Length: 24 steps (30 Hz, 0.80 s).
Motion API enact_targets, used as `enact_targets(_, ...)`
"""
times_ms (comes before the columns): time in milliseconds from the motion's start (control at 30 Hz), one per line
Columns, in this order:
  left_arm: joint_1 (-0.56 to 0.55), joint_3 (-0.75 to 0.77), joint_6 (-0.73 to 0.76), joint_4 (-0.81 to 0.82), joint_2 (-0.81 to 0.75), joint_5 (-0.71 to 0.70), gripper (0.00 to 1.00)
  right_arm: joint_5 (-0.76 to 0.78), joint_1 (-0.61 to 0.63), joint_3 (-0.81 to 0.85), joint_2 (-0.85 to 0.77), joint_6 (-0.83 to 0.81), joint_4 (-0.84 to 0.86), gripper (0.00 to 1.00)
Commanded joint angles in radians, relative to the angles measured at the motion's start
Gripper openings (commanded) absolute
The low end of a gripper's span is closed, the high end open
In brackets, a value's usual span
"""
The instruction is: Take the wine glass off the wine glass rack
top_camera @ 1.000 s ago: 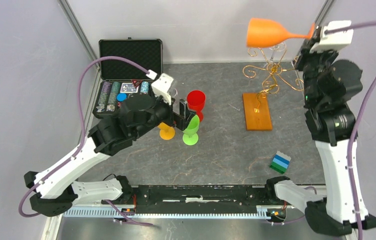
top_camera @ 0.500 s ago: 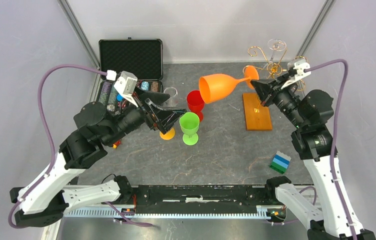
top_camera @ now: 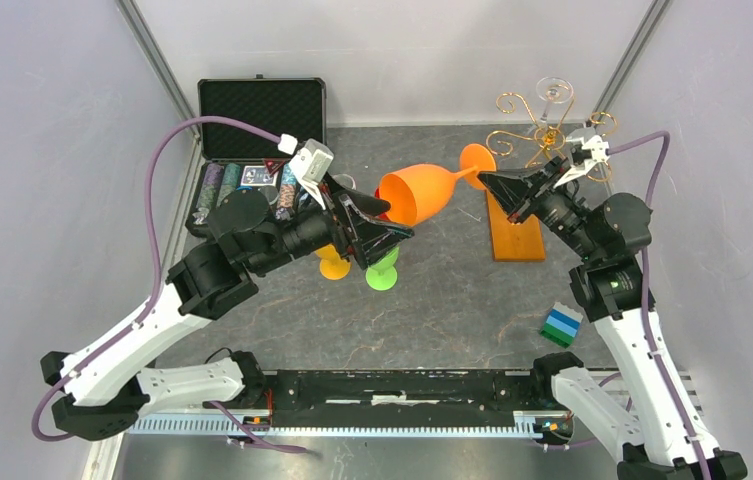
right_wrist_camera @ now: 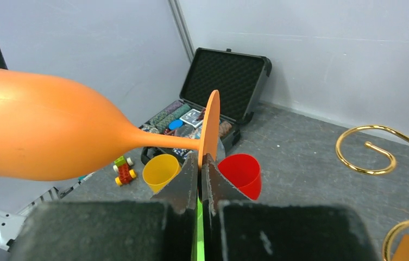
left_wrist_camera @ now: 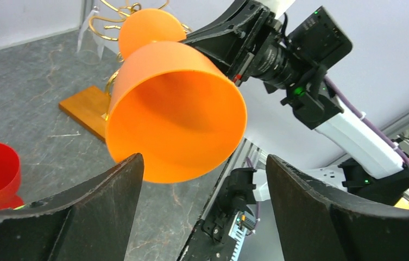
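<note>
The orange wine glass (top_camera: 422,192) is already off the wine glass rack (top_camera: 513,232), held sideways in the air. The right gripper (top_camera: 487,183) is closed tightly on its foot. The left gripper (top_camera: 397,222) stands wide open beside the bowl, holding nothing. The left gripper still has to take the glass.

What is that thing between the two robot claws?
An orange wine glass, clearest in the top view: the right gripper pinches its foot, and its open mouth faces the open left gripper.
</note>
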Motion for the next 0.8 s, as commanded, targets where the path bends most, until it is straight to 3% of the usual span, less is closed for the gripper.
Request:
enact_targets(0, 0.002, 0.014, -0.047, 0.088, 0.008, 0.069, 0.84, -0.009, 0.027, -0.019, -0.012, 0.055, 0.119, 0.0)
enact_targets(133, 0.002, 0.019, -0.054, 0.076, 0.014, 0.055, 0.7, 0.039, 0.062, -0.021, -0.006, 0.027, 0.098, 0.0)
enact_targets(267, 0.002, 0.023, -0.041, 0.051, 0.007, 0.008, 0.69, 0.086, 0.096, -0.019, 0.0, 0.003, 0.076, 0.0)
enact_targets(367, 0.002, 0.021, -0.049, 0.055, 0.019, 0.009, 0.63, 0.131, 0.146, -0.014, 0.014, -0.007, 0.068, 0.0)
enact_targets(467, 0.002, 0.021, -0.043, 0.052, 0.038, -0.01, 0.55, 0.262, 0.226, 0.0, 0.031, -0.036, 0.016, 0.0)
enact_targets(600, 0.002, 0.024, -0.019, -0.006, 0.041, -0.137, 0.43, 0.417, 0.305, -0.001, 0.035, -0.06, -0.007, 0.0)
enact_targets(700, 0.002, 0.02, -0.002, -0.035, 0.031, -0.208, 0.36, 0.48, 0.344, 0.016, 0.054, -0.084, -0.031, 0.0)
enact_targets(767, 0.002, 0.016, 0.004, -0.036, 0.031, -0.21, 0.26, 0.485, 0.369, 0.025, 0.072, -0.091, -0.034, 0.0)
